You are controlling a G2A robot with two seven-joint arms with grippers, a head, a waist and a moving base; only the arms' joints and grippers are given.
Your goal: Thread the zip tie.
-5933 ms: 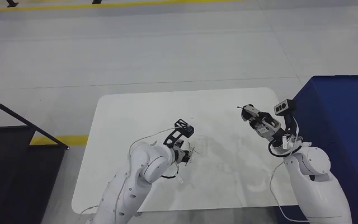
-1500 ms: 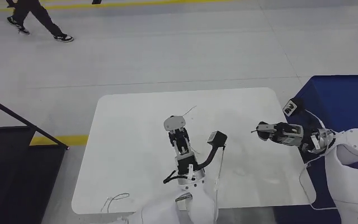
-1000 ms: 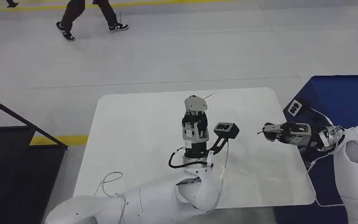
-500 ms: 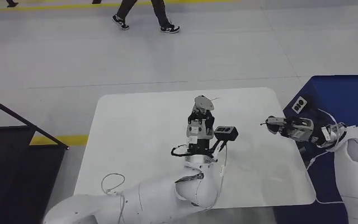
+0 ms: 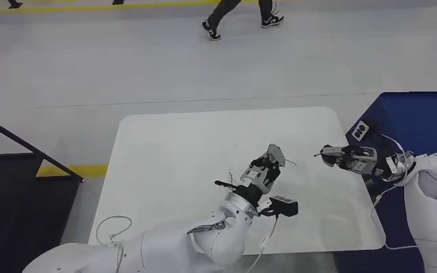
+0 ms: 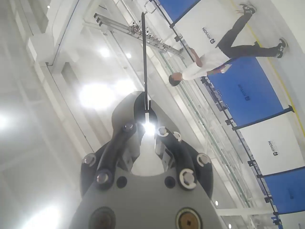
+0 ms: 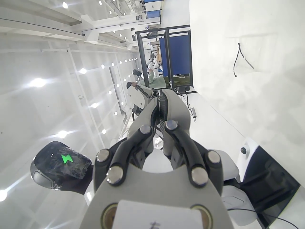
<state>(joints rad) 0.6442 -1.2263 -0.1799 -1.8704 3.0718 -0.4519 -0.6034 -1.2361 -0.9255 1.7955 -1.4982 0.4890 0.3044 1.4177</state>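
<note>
Zip tie [image 6: 144, 55], a thin black plastic strip, is pinched at one end between the fingers of the left gripper [image 6: 145, 110]. The rest of it stands straight out past the fingertips, free in the air. From above, that gripper [image 5: 276, 154] hangs over the middle of the white table [image 5: 171, 157], with the strip's tip aimed toward the other arm.

The right gripper [image 7: 160, 101] is over the table's edge, its fingers pressed together. A short dark spur sticks out of its tip [image 5: 326, 155]; it is too small to name. The 2 grippers face each other, near but apart.

2 loose black strips [image 7: 240, 59] lie on the table well away from both.

This looks like the lining-up step, with the threading not yet done. The next move calls for closing the gap slowly and keeping the bendy free tip level and on axis with whatever opening the right side offers.
</note>
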